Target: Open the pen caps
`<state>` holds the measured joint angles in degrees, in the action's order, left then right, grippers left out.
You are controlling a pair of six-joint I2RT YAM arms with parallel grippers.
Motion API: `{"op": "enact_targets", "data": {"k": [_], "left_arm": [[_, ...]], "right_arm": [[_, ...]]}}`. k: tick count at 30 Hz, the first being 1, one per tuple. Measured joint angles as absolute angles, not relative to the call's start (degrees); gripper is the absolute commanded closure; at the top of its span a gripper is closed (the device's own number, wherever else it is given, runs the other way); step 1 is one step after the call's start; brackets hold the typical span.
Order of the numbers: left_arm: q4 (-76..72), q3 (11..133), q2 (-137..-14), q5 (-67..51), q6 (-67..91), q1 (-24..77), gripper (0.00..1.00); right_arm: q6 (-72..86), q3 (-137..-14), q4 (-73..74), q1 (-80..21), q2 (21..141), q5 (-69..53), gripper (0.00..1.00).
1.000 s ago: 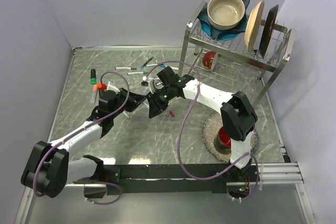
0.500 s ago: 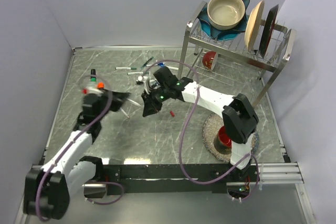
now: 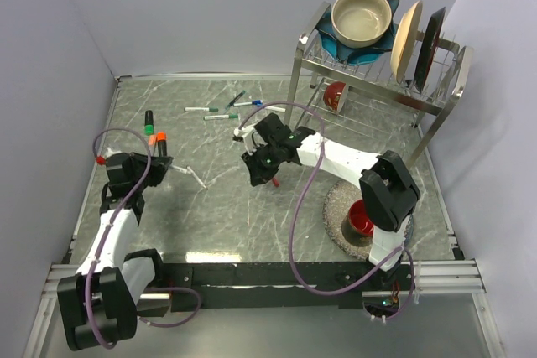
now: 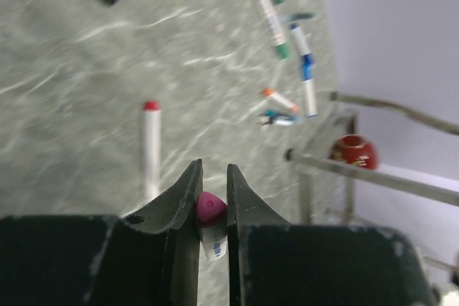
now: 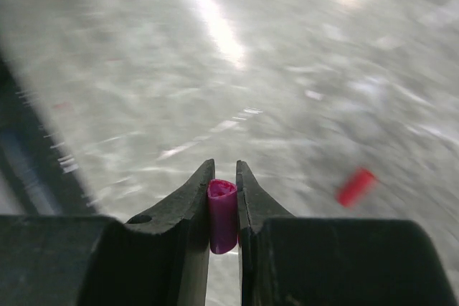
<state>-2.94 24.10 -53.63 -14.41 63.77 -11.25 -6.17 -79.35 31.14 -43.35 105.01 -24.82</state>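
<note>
The right end effector (image 5: 224, 170) pinches the pink pen cap (image 5: 223, 216) above the bench (image 5: 215, 69), while the left end effector (image 4: 213, 171) clamps the matching pink-tipped marker (image 4: 210, 209) well apart, evidently keeping cap and barrel separated; a red cap (image 5: 356, 186) lies nearby.

No text is legible; the small blue print on the white, pink-tipped plastic marker barrel (image 4: 214, 243) is too blurred.

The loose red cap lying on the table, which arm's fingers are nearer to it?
Right. The right fingers, clamped on a pink cap, hover close beside the red cap. The left fingers, holding the pink marker, are far off near the table's left edge.
</note>
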Motion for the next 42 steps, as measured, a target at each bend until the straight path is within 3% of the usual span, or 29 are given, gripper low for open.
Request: {"op": "enact_targets", "data": {"k": [7,13,32,42], "left_arm": [[3.95,24.32,-57.47,-13.15,57.17,-11.25,0.99],[5.43,25.96,-67.55,-12.38,53.19,-11.25,0.99],[3.77,29.76,-78.26,-13.04,50.22,-11.25,0.89],[1.10,31.27,-81.87,-15.25,50.26,-11.22,0.71]], "right_arm": [[-5.89,-76.07,29.39,-43.27,105.14,-9.58,0.98],[-6.35,-72.49,28.38,-42.96,105.25,-4.05,0.95],[-6.24,-72.47,28.40,-37.95,109.25,-8.73,0.87],[-5.87,-73.08,28.42,-37.21,109.34,-10.87,0.78]]}}
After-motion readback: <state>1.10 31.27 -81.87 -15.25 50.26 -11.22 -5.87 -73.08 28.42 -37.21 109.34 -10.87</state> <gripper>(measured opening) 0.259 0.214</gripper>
